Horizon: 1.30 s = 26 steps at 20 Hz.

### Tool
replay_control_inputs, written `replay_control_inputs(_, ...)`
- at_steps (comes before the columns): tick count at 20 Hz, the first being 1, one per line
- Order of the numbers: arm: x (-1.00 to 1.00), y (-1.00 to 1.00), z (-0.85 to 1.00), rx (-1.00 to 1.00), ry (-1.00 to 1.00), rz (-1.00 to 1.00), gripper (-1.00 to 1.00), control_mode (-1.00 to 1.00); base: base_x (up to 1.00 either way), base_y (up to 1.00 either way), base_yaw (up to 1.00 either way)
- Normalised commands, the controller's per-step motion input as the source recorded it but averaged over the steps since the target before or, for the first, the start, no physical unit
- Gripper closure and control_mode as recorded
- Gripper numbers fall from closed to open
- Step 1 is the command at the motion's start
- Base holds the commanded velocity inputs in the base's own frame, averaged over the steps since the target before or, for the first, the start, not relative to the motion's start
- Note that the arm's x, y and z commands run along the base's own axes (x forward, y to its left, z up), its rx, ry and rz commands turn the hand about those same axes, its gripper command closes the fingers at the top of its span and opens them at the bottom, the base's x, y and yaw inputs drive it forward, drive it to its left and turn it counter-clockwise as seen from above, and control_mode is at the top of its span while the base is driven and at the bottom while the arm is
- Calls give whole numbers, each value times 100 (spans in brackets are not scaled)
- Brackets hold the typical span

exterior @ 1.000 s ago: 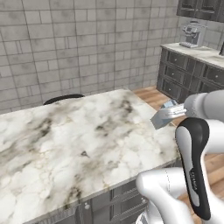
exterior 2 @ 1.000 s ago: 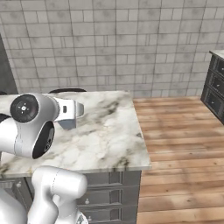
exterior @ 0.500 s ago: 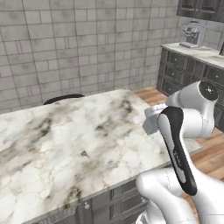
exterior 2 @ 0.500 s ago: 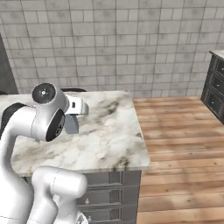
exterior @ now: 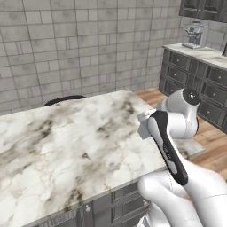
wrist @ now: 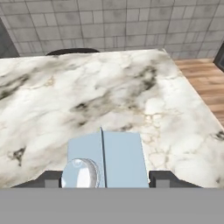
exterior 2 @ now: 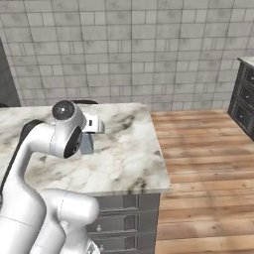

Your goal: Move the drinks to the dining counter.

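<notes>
Landmark: wall of grey stone tiles (exterior 2: 149, 49), along the back of the room.
Floor: wooden planks (exterior 2: 208, 163), running from the foot of the wall.
Cabinets: dark grey drawers (exterior: 195, 84), right of the wall.
Coffee machine: silver (exterior: 194, 34), on the worktop (exterior: 201, 52) over those cabinets.
Chair: dark curved back (exterior: 64, 100), below the wall.

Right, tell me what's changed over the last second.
The arm has reached lower and further over the dining counter, carrying the carton in the end effector with it above the marble near the counter's corner. No grasp or release. The counter and the cameras stayed put.
</notes>
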Motion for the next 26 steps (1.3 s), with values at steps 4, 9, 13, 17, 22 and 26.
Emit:
replay_control_inputs(4, 53, 9, -43, 0, 0, 0, 100, -100, 0, 0, 0)
replay_control_inputs(9, 54, 11, -40, 0, 0, 0, 100, -100, 0, 0, 0)
replay_control_inputs(13, 52, 11, -39, 0, 0, 0, 100, -100, 0, 0, 0)
replay_control_inputs(17, 49, 9, -40, 0, 0, 0, 100, -100, 0, 0, 0)
replay_control_inputs(22, 48, 7, -39, 0, 0, 0, 100, -100, 0, 0, 0)
replay_control_inputs(26, 48, 7, -38, 0, 0, 0, 100, -100, 0, 0, 0)
